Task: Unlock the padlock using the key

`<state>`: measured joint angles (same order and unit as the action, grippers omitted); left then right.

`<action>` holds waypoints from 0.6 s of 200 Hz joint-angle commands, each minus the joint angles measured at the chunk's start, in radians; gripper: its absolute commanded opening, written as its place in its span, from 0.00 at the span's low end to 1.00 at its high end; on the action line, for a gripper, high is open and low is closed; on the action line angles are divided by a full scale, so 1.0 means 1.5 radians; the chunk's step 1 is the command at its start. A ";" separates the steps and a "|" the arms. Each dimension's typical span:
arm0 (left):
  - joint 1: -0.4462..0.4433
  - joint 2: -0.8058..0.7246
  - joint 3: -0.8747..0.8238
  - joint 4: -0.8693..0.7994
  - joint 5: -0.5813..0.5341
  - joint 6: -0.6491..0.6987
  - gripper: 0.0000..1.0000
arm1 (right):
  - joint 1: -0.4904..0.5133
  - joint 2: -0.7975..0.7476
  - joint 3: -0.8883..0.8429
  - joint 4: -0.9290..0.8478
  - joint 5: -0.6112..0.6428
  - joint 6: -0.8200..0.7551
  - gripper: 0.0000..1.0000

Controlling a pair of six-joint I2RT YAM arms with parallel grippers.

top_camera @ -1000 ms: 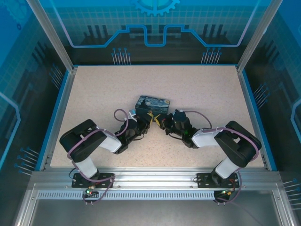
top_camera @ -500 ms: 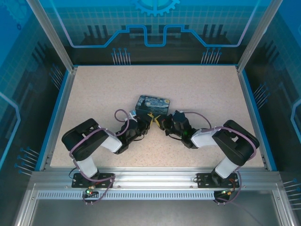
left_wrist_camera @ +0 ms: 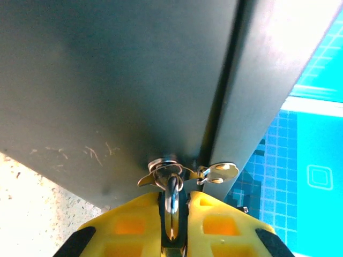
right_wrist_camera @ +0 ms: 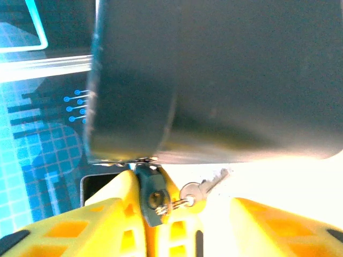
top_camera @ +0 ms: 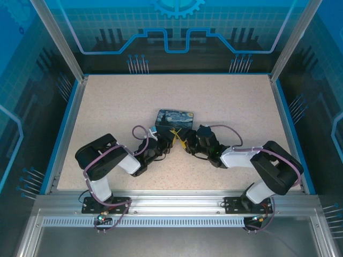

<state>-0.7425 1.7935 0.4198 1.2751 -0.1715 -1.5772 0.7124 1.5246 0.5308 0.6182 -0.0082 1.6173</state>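
right wrist view: the right gripper (right_wrist_camera: 185, 203) gapes wide, holding nothing. between its jaws the key (right_wrist_camera: 208, 184) slants up-right from the padlock (right_wrist_camera: 153, 195), which hangs at the box (right_wrist_camera: 225, 80) edge, pinched by the left gripper (left_wrist_camera: 174, 199).

Padlock (right_wrist_camera: 154, 199) dull bluish-grey metal; key (right_wrist_camera: 208, 184) shiny metal (brightly polished); tabletop (top_camera: 214, 101) speckled, matt and grainy.

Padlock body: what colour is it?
The padlock is bluish-grey; the right wrist view shows it best.
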 commanded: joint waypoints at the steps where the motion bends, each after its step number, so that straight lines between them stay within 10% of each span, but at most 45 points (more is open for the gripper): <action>1: -0.017 0.012 -0.003 0.083 0.046 -0.004 0.00 | 0.006 -0.041 -0.003 0.009 -0.023 -0.023 0.65; 50: -0.016 0.015 -0.003 0.083 0.046 -0.002 0.00 | -0.011 -0.152 -0.038 -0.101 -0.007 -0.072 0.73; 120: -0.016 0.017 0.006 0.082 0.049 0.001 0.00 | -0.039 -0.228 -0.054 -0.202 0.004 -0.107 0.42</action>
<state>-0.7620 1.8160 0.4198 1.2789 -0.1165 -1.5761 0.6678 1.1763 0.4759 0.3767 -0.0086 1.4723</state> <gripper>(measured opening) 0.125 0.464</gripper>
